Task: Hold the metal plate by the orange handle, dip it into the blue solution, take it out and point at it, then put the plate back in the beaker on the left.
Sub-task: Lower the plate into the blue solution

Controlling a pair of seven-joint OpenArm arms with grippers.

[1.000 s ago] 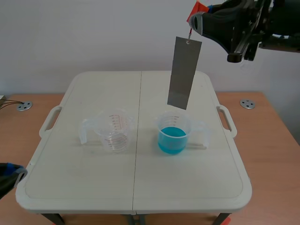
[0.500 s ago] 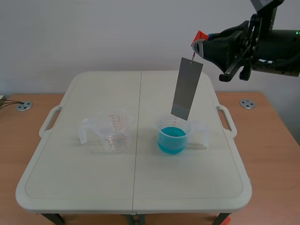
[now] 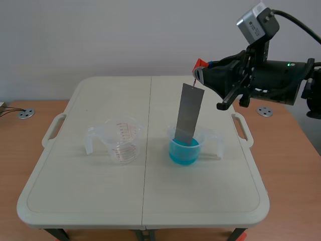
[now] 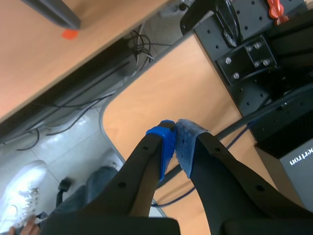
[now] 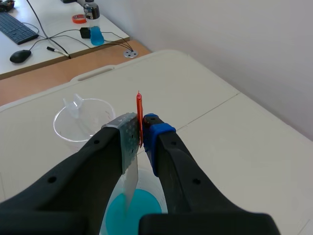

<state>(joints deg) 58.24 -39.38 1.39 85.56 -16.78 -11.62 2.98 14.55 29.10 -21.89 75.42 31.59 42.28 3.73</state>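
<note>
Plain white wall (image 3: 125, 35) at the back and a brown wooden surface (image 3: 291, 150) underneath, with a cream folding table (image 3: 100, 201) taking up most of the scene view.

Next biggest is the right arm (image 3: 281, 80), which comes in high from the right with a grey camera box (image 3: 257, 23) on top. Its right gripper (image 3: 200, 70) hangs above the table's right half, fingers squeezed together on the orange handle (image 3: 199, 64). In the right wrist view the two pads are pinched on that thin orange tab (image 5: 139, 115) with only the tab between them.

The left gripper (image 4: 175, 132) only shows in its own wrist view. Its fingers are closed with the pads touching and nothing in between, and it's off the table, over cables and a bit of floor.

The metal plate (image 3: 189, 113) dangles from the handle, leaning a little, and its lower end is inside the rim of the right beaker (image 3: 208, 138), down at the blue solution (image 3: 184, 153). Can't tell how deep it actually sits.

The empty beaker (image 3: 120, 140), clear with red markings, stands on the table's left half, well apart from the blue one.

Smallest stuff: two round silver discs set in the wood, one on each side of the table (image 3: 26, 114) (image 3: 264, 111).
</note>
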